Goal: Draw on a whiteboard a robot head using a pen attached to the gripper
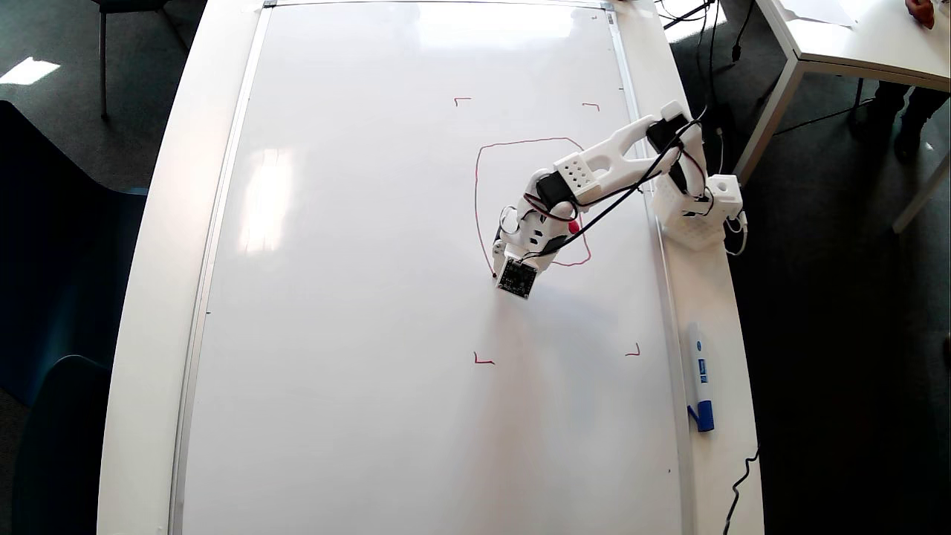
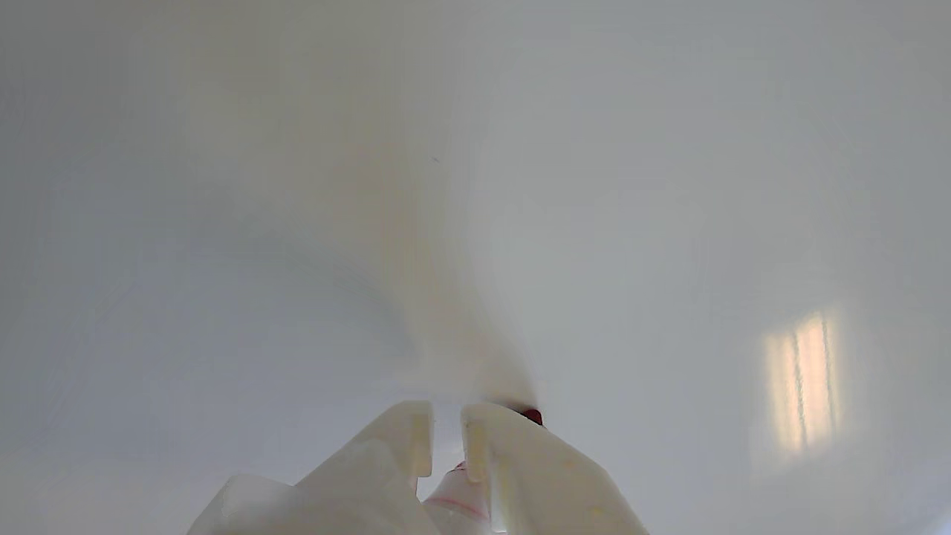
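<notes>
The whiteboard (image 1: pixel 356 297) covers most of the table in the overhead view. On it is a thin red line, the robot head (image 1: pixel 476 195), drawn as a wobbly open outline: left side, top and a bit at the lower right. My white gripper (image 1: pixel 498 269) hangs at the lower end of the left stroke, with the arm covering the outline's right part. In the wrist view the gripper (image 2: pixel 446 427) is shut on the pen (image 2: pixel 461 494), whose red tip (image 2: pixel 531 414) touches the glossy whiteboard (image 2: pixel 669 186). The pen's red end (image 1: pixel 573 227) shows behind the wrist.
Four small red corner marks, such as one at the lower left (image 1: pixel 483 361), frame the drawing area. A white marker with a blue cap (image 1: pixel 700 375) lies right of the board. The arm's base (image 1: pixel 695 212) stands on the table's right edge. Another table (image 1: pixel 854 37) is at upper right.
</notes>
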